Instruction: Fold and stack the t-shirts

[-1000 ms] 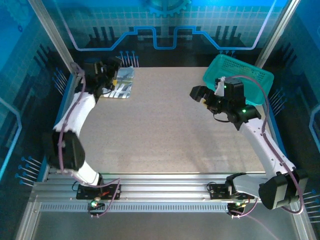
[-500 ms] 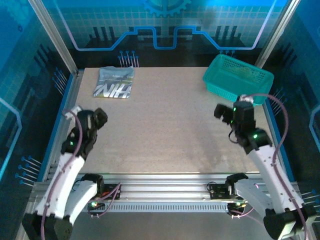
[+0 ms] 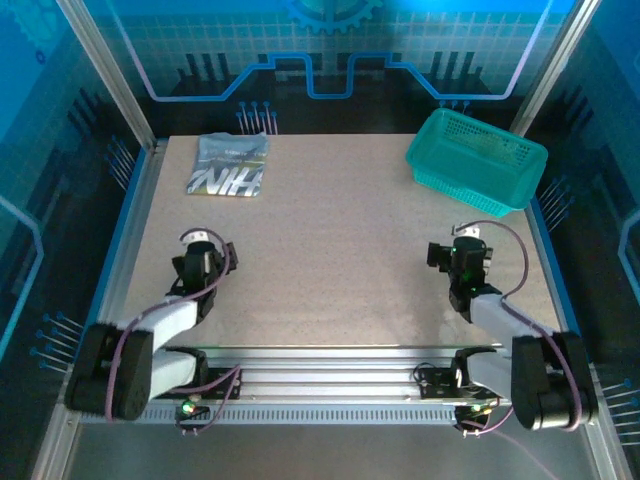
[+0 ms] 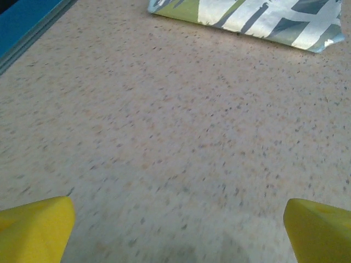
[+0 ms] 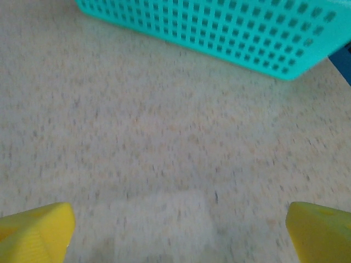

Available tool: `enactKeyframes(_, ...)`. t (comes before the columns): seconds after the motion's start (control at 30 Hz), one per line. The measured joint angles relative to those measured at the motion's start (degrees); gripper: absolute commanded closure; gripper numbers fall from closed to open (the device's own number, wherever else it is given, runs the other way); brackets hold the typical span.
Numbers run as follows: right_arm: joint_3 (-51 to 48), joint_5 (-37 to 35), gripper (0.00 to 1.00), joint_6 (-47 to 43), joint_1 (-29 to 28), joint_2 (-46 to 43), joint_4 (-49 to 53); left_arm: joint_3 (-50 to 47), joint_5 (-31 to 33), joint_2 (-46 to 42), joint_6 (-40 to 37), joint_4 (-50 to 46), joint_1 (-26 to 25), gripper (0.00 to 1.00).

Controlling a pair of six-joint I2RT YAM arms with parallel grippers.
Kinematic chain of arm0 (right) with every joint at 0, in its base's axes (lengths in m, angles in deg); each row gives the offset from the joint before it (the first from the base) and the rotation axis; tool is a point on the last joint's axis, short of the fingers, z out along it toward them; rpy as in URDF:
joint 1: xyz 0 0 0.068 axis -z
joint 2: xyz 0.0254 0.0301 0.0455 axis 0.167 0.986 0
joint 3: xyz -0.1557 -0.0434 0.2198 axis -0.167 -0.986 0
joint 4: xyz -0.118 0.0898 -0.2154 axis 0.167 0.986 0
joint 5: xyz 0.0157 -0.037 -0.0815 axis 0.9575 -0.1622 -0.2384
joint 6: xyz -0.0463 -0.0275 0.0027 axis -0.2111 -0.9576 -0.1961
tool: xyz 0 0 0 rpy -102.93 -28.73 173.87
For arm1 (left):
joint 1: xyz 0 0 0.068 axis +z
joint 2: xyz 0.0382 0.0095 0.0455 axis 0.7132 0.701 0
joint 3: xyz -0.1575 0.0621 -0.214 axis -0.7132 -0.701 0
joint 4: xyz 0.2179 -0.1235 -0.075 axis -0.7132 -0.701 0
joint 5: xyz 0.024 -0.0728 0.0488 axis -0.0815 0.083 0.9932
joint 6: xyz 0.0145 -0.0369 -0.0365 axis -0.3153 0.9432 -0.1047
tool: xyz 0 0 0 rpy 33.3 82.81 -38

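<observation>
The t-shirts (image 3: 230,166) lie as one folded grey-blue bundle with white lettering at the table's far left corner; how many are in it I cannot tell. In the left wrist view the t-shirts (image 4: 258,19) show along the top edge. My left gripper (image 3: 204,260) is pulled back near the front left, well short of the bundle. It is open, its yellow fingertips (image 4: 35,227) wide apart over bare table. My right gripper (image 3: 461,254) sits near the front right, also open, with yellow fingertips (image 5: 321,230) apart and nothing between them.
A teal mesh basket (image 3: 478,160) stands at the far right corner, and the basket (image 5: 219,33) fills the top of the right wrist view. Both arms are folded low by the near rail (image 3: 320,365). A blue border (image 4: 27,22) edges the table's left side.
Both arms have drawn back from the far side to the near edge. The left gripper has left the folded t-shirts, the right has moved away from the basket.
</observation>
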Motion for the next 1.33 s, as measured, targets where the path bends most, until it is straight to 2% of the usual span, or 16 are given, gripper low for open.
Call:
enactKeyframes(0.07, 1.3, 2.4, 0.00, 0.0, 1.6, 4.3, -3.7, 3.3, -1.4, 4.9, -0.5, 1.7, 0.7, 0.01)
enactKeyframes(0.17, 2.6, 5.8, 0.00, 0.0, 2.3, 9.0, -9.8, 5.9, -3.3, 7.7, -2.1, 7.1, 1.9, 0.01)
enactKeyframes(0.3, 2.6, 8.3, 0.00, -1.6, 0.9, 13.1, -17.2, 1.0, -4.1, 8.0, -2.4, 20.3, 4.7, 0.01)
enactKeyframes(0.43, 2.6, 10.9, 0.00, -3.6, -0.9, 16.5, -22.9, -2.6, -5.1, 9.8, -2.5, 26.1, 5.6, 0.01)
enactKeyframes(0.67, 4.2, 12.4, 0.00, -4.8, -0.8, 18.6, -22.5, -1.8, -11.6, 17.1, -4.6, 33.9, 5.7, 0.01)
enactKeyframes(0.83, 4.6, 12.4, 0.00, -5.2, -0.9, 18.6, -22.5, 0.1, -16.5, 17.7, -6.4, 32.1, 5.6, 0.01)
enactKeyframes(1.33, 4.9, 12.3, 0.00, -5.7, -1.2, 18.6, -22.3, 2.3, -16.5, 17.7, -6.4, 30.3, 5.5, 0.01)
